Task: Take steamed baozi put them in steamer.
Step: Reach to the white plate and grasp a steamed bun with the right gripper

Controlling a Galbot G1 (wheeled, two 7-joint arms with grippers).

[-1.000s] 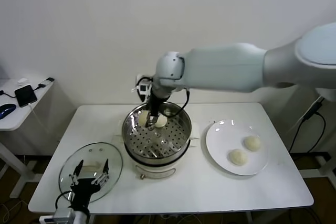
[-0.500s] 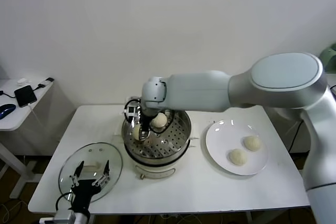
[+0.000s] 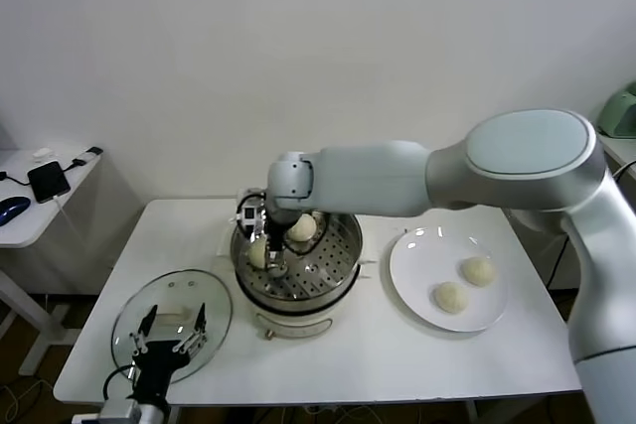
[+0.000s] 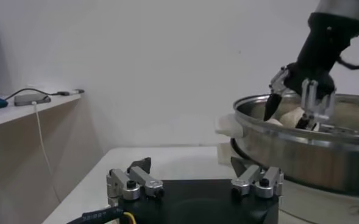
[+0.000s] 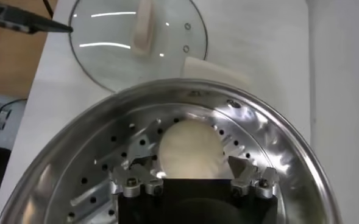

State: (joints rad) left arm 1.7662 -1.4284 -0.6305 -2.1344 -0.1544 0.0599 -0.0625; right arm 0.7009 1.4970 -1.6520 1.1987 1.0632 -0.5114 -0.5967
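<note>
Inside the round shiny steel steamer (image 3: 338, 250), under the spread right hand (image 3: 273, 263), two cream-white buns (image 3: 301, 228) placed; beyond, two left on flat white plate (image 3: 412, 260).

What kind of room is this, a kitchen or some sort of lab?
Probably a lab or office corner staged as a kitchen: a plain white table against a bare wall, holding a steamer and plate, with a side desk carrying a phone.

A white surface (image 3: 397, 354) carries three things in a row — a round glass lid (image 3: 171, 323) at the left, the steamer (image 3: 296, 265) in the middle, a white plate (image 3: 417, 275) at the right.
</note>
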